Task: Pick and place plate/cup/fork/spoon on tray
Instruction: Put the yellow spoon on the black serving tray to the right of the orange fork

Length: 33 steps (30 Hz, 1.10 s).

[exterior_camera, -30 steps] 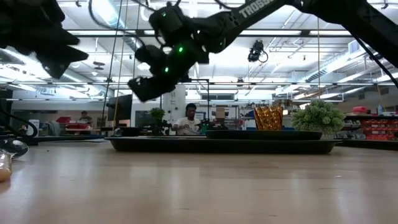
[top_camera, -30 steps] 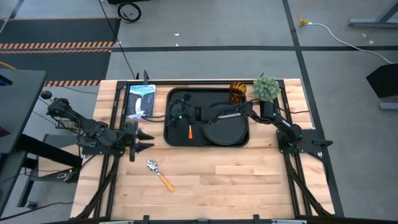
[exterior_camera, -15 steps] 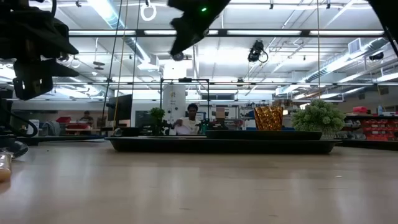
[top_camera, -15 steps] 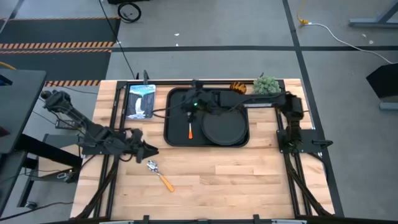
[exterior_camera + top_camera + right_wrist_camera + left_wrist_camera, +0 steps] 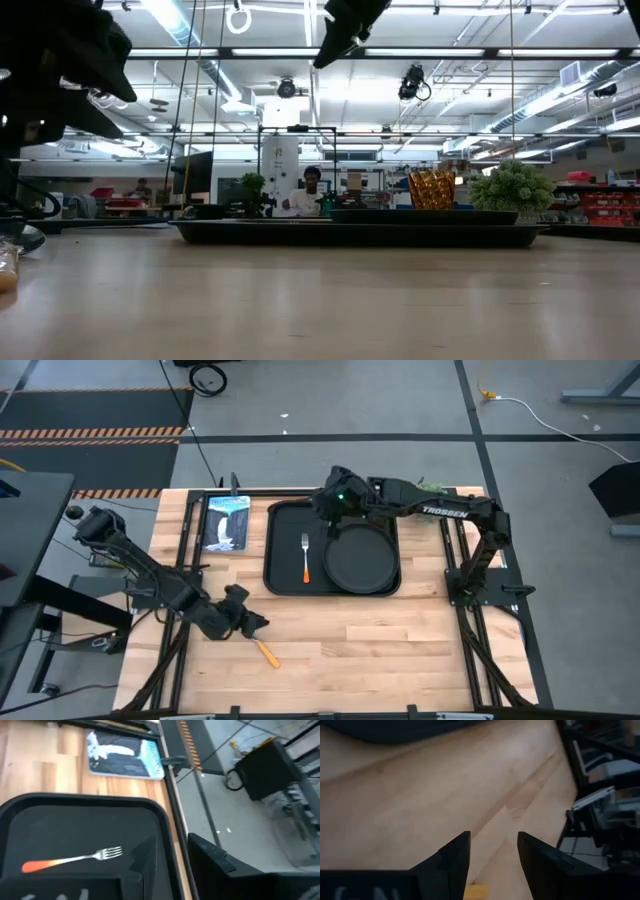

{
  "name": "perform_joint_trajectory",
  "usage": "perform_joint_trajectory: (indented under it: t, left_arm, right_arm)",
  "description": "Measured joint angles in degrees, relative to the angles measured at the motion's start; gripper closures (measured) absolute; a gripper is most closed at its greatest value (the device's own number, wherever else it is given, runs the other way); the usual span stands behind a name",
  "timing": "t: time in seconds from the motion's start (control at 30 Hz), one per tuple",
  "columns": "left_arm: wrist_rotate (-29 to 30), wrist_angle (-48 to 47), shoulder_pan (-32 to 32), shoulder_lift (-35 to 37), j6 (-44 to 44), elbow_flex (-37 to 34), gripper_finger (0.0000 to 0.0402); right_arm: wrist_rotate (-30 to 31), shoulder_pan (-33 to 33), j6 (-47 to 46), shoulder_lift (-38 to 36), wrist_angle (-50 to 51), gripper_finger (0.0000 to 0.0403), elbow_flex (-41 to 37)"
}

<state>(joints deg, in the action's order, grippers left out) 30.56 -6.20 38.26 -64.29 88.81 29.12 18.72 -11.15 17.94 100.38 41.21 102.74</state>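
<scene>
The black tray (image 5: 283, 575) lies at the far middle of the table. The round black plate (image 5: 362, 560) lies on its right half. The fork (image 5: 305, 556) lies on its left half and also shows in the right wrist view (image 5: 75, 859). The amber cup (image 5: 432, 188) stands at the tray's far right; my right arm hides it in the high view. The spoon's orange handle (image 5: 268, 653) lies on the table near the front left. My left gripper (image 5: 256, 625) is open, above the spoon's bowl, which it hides. My right gripper (image 5: 335, 498) is open, high over the tray's far edge.
A blue-grey flat picture card (image 5: 227, 522) lies left of the tray. A small green potted plant (image 5: 512, 190) stands at the tray's far right corner. Bare wood runs along the table's near half. A person shows in the room far behind the table.
My left gripper has gone toward the table's near edge and to the right, and now stands over the spoon's bowl. My right gripper has risen from the tray's left half and gone toward the far edge. The fork now shows whole on the tray.
</scene>
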Motion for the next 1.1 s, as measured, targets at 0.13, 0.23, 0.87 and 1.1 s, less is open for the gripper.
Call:
perform_joint_trajectory:
  t: [0.13, 0.23, 0.87, 1.1]
  left_arm:
    - [-1.2, -6.9, 0.3, -6.1, 5.1, 7.0, 0.023]
    - [-2.7, -12.6, 1.0, -10.5, 11.4, 11.8, 0.023]
    - [-18.9, -33.9, 2.4, -33.0, 43.5, 31.7, 0.023]
    - [-20.3, -33.6, 0.8, -37.6, 46.0, 31.7, 0.023]
  right_arm:
    - [-5.5, -1.6, 2.4, -0.1, 1.1, 0.0286, 0.0]
    - [-8.9, -2.7, 4.1, -0.1, 2.1, 0.0286, 0.0]
    - [-23.0, -6.9, 9.9, -0.1, 1.4, 0.0286, -1.7]
    - [-23.7, -7.0, 10.6, -0.1, -2.5, 0.0286, -6.1]
